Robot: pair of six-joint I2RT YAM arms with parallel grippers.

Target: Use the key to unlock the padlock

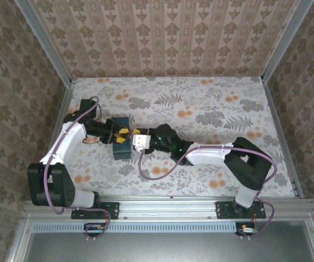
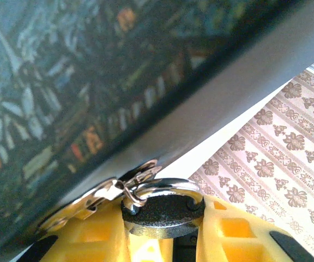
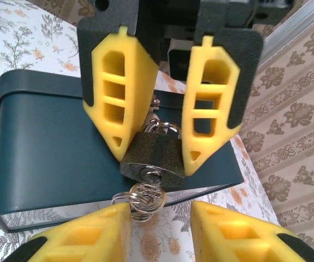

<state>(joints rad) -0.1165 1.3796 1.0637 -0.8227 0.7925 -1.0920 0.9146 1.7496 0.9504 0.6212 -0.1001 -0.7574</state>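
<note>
A dark padlock (image 3: 152,155) hangs by its silver shackle (image 2: 165,188) from the hasp of a dark teal metal box (image 3: 48,136). My left gripper (image 3: 156,155) is shut on the padlock body (image 2: 162,213), one yellow finger on each side. A round-headed silver key (image 3: 148,197) on a ring sits in the keyhole at the padlock's bottom. My right gripper (image 3: 159,232) is open just below the key, and its left finger (image 3: 86,240) touches the key ring. In the top view both grippers (image 1: 121,135) (image 1: 136,135) meet at the box (image 1: 121,150).
The box lies on a floral tablecloth (image 1: 200,109), left of centre. Patterned walls (image 1: 173,33) enclose the table on three sides. A metal rail (image 1: 168,203) runs along the near edge by the arm bases.
</note>
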